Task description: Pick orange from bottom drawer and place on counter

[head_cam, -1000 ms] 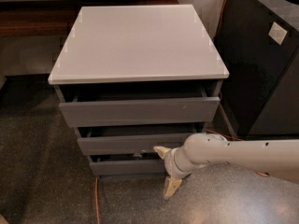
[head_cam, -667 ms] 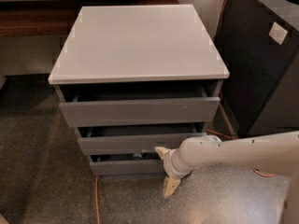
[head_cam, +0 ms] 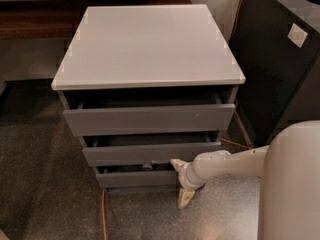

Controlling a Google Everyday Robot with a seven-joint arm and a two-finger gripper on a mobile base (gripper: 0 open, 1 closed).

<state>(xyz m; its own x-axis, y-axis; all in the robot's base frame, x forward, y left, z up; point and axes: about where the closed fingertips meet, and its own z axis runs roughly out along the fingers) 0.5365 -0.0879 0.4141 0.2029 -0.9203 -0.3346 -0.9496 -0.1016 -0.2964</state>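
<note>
Two fingers spread; gripper at bottom drawer front, right end. Drawer interior shadowed, contents indiscernible.

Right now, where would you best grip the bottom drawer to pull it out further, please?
Probably its front panel's top edge, from the front: the bottom drawer is handleless but ajar, leaving a lip. The gripper sits open at its right end.

Arm: smooth off-white tubular links, rounded wrist. Gripper, 5 o'clock in frame: two cream wedge-shaped fingers, spread apart.
</note>
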